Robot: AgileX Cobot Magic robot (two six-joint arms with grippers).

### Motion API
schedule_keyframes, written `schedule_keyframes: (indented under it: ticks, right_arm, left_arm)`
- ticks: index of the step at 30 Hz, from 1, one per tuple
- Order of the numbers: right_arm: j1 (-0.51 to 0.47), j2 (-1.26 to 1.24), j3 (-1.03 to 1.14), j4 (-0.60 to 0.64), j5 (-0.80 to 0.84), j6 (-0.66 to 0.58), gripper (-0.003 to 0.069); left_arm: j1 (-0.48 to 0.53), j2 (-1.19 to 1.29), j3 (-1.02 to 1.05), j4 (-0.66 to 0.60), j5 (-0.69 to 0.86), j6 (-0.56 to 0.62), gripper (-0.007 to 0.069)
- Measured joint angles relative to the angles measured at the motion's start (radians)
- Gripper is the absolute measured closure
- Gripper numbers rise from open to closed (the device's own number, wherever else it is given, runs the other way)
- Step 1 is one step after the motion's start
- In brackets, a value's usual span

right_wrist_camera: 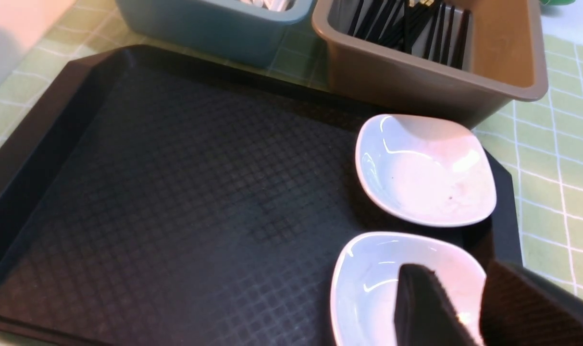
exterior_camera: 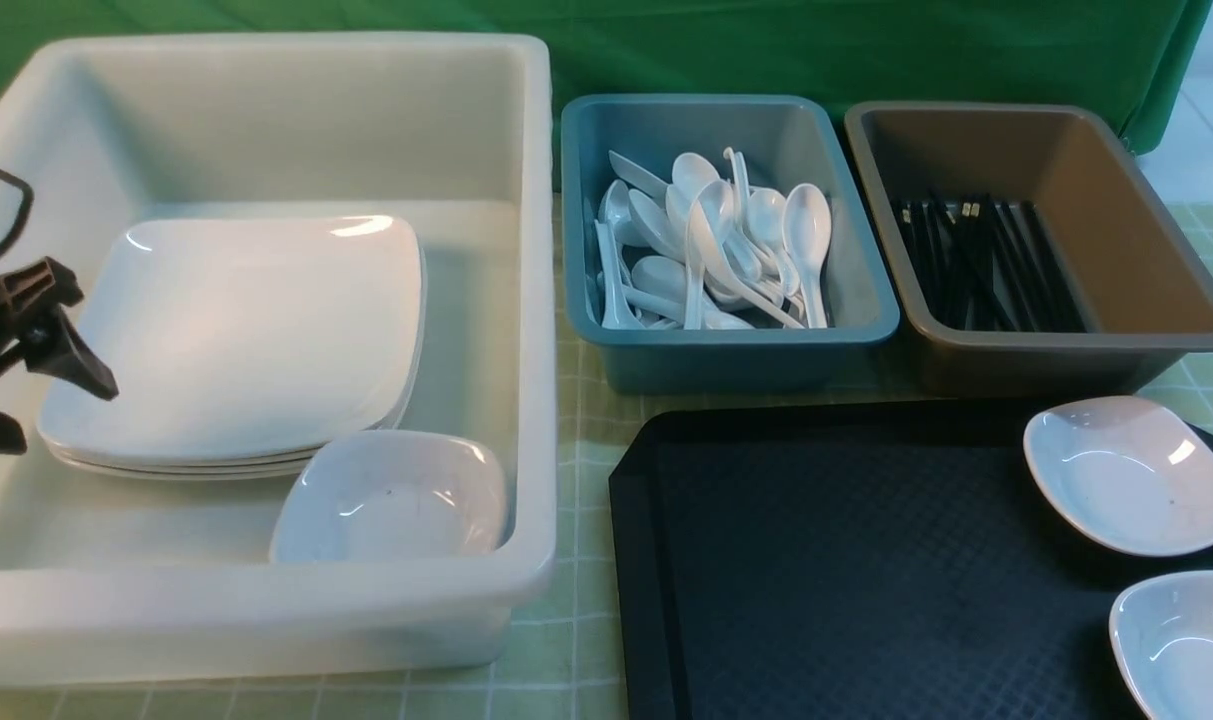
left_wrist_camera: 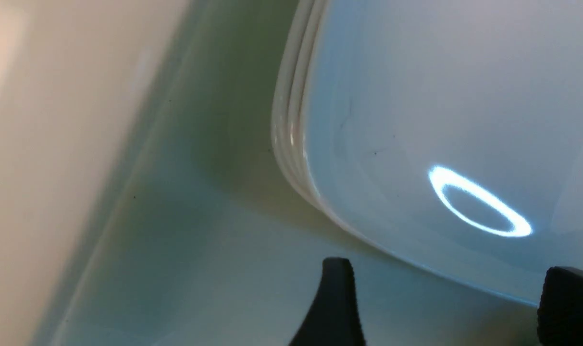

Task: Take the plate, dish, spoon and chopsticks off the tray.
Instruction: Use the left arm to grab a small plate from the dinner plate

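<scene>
The white tub (exterior_camera: 536, 300), at the left of the table (exterior_camera: 576, 420), holds a stack of large plates, and the top plate (exterior_camera: 236, 330) lies flat on that stack, so the plate step looks done. The black tray (exterior_camera: 816, 560), in front of the two smaller tubs, shows no plate, spoon or chopsticks on the part in view. The teal tub (exterior_camera: 726, 360) carries a heap of white spoons (exterior_camera: 711, 240), and the brown tub (exterior_camera: 1116, 200) beside it a bundle of black chopsticks (exterior_camera: 976, 265), so those two steps also read as finished. What is left is the dishes: one small dish (exterior_camera: 391, 495) sits in the white tub's near corner just beside the stack, but the far dish (exterior_camera: 1126, 475) and the near dish (exterior_camera: 1186, 640) lie on the tray's right side, close together. The left hand (exterior_camera: 56, 412) hovers over the left edge of the plate stack with its fingers wide apart and nothing between them. The right hand (right_wrist_camera: 457, 283) is held well above the near dish, its fingers partly open with nothing between them.
</scene>
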Motion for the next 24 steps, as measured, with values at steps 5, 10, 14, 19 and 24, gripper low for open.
schedule_keyframes:
  ticks: [5,10,14,19,24]
  right_arm:
    - [0.0,0.0,0.0,0.0,0.004,0.0,0.0464]
    - [0.0,0.0,0.0,0.0,0.005,0.0,0.0463]
    - [0.0,0.0,0.0,0.0,0.005,0.0,0.0463]
    - [0.0,0.0,-0.002,0.0,0.008,0.0,0.0545]
    - [0.0,0.0,-0.079,-0.01,0.067,0.0,0.065]
  left_arm:
    - [0.0,-0.003,-0.083,0.026,0.106,-0.015,0.0167]
    - [-0.006,-0.054,-0.174,0.027,0.208,-0.022,0.0377]
    - [-0.101,-0.125,-0.183,-0.039,0.276,0.035,0.0596]
    - [-0.425,-0.159,-0.185,-0.077,0.312,0.006,0.0635]
    - [-0.753,-0.113,-0.186,-0.078,0.205,-0.094,0.0617]
